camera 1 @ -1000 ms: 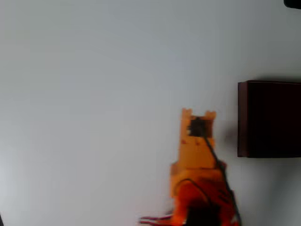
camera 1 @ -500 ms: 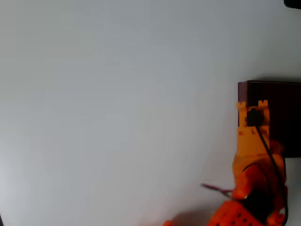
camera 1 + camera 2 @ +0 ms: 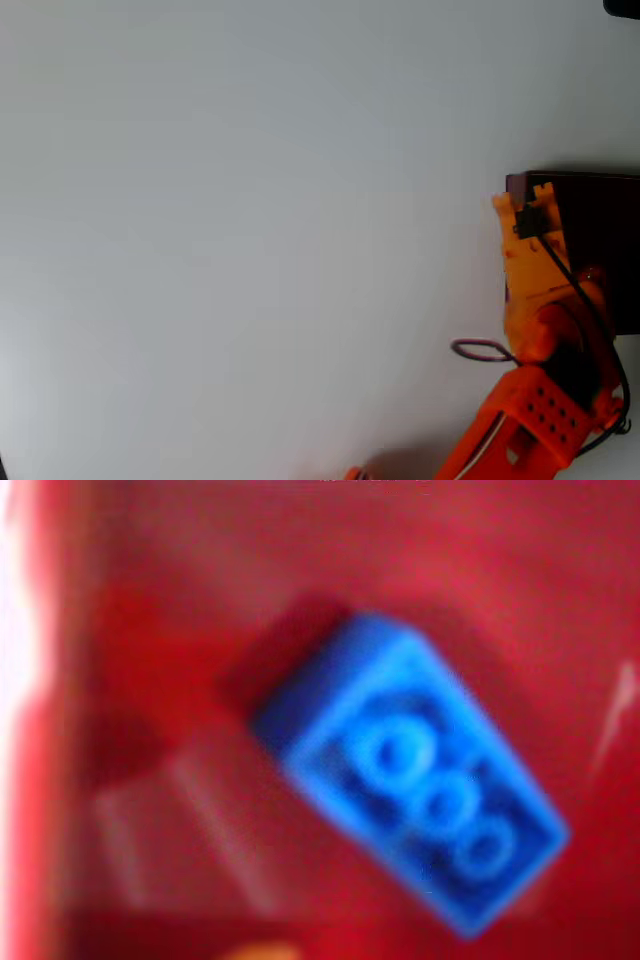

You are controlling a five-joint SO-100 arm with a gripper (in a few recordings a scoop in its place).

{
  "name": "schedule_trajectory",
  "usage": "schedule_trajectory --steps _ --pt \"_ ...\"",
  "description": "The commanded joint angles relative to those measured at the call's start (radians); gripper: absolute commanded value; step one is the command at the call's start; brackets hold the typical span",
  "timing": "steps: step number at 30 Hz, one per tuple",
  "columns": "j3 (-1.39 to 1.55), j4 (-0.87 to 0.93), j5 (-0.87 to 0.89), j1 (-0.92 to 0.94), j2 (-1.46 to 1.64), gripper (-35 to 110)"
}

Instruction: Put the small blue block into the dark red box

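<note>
The small blue block [image 3: 410,790] shows blurred in the wrist view, lying askew with its round-tubed side up against the red inside of the dark red box [image 3: 150,630]. A shadow sits at its upper left, and no finger touches it there. Seen from overhead, the dark red box [image 3: 595,250] stands at the right edge. My orange gripper [image 3: 522,200] hangs over the box's left wall near its far corner. The arm's own body hides the gap between the fingers.
The orange arm [image 3: 540,400] reaches up from the bottom right of the overhead view, with a loop of wire [image 3: 482,350] at its left. The white table [image 3: 250,240] spreads wide to the left of the box. A dark object [image 3: 622,7] sits at the top right corner.
The arm has swung from the middle of the table to the right, reaching the box's left wall and then edging further up along it.
</note>
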Motion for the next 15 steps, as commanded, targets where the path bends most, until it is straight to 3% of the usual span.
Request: schedule_trajectory --steps 1,5,9,15 --pt "-0.023 0.129 -0.061 -0.067 0.130 17" --pt "0.026 0.273 -0.156 -0.184 0.336 13" --pt "0.066 0.445 -0.241 -0.313 0.506 0" --pt "0.252 0.549 -0.299 -0.537 0.900 0"
